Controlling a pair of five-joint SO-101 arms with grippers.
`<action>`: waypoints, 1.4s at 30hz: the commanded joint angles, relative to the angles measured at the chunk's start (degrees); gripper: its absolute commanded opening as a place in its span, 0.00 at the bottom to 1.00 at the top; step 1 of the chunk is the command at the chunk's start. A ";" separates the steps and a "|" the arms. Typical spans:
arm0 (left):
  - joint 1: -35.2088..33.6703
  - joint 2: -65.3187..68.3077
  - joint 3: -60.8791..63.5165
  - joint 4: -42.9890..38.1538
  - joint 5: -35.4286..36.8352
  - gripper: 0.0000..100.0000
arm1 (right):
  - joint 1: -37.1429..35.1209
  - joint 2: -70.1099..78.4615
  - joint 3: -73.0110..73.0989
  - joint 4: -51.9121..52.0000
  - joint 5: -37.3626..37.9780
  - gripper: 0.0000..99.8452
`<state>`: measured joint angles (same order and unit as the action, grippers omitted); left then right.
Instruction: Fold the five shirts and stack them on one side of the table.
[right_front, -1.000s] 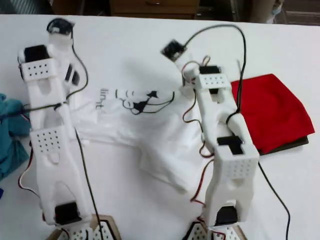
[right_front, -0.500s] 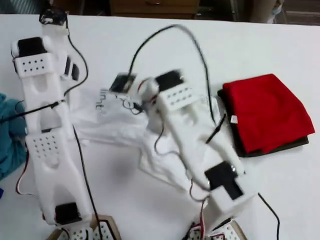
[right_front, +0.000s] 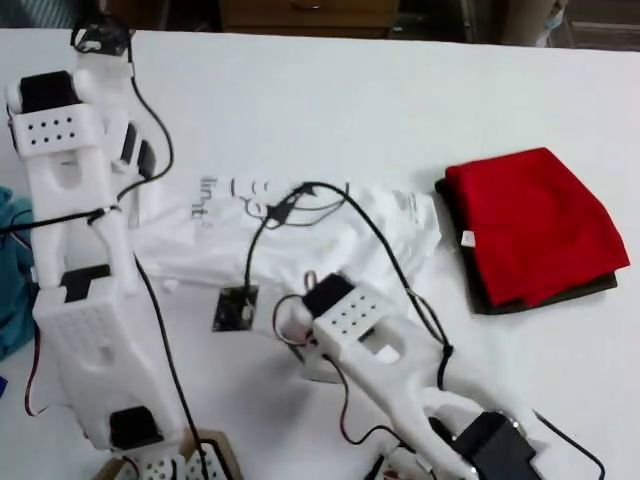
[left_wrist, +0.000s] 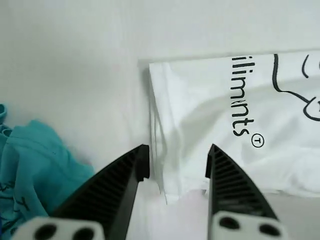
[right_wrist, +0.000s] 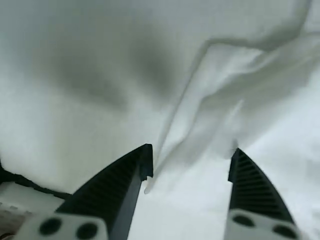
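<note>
Main worry here: both claws only straddle thin edges of the white shirt (right_front: 300, 235), which lies half folded in the middle of the counter (right_front: 400, 90). A pinch could catch just one layer, or drag the cloth and wreck the crease. The black cable (right_front: 380, 240) looping across the shirt could snag it too. The left claw (left_wrist: 177, 160) is wide open, jaws either side of the shirt's side edge near the teal shirt (left_wrist: 35, 160), gripping nothing. The right claw (right_wrist: 191, 160) gapes too, over a loose fold, nothing clamped. The red shirt (right_front: 530, 220) sits folded on a dark garment (right_front: 585, 290), well apart.
</note>
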<state>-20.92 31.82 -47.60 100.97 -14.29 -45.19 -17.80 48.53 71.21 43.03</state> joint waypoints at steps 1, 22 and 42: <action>-0.88 -4.31 0.04 -0.79 -0.18 0.21 | -0.40 -1.19 1.85 -3.12 0.70 0.25; -4.66 -4.40 -0.13 -0.53 -0.44 0.21 | 0.13 13.23 0.79 -10.33 5.10 0.08; -7.21 -4.31 -0.31 -0.70 -2.81 0.21 | -0.04 12.88 -3.87 -0.92 4.48 0.11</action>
<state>-27.25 31.74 -47.43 100.70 -16.57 -45.10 -5.14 47.12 65.14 47.60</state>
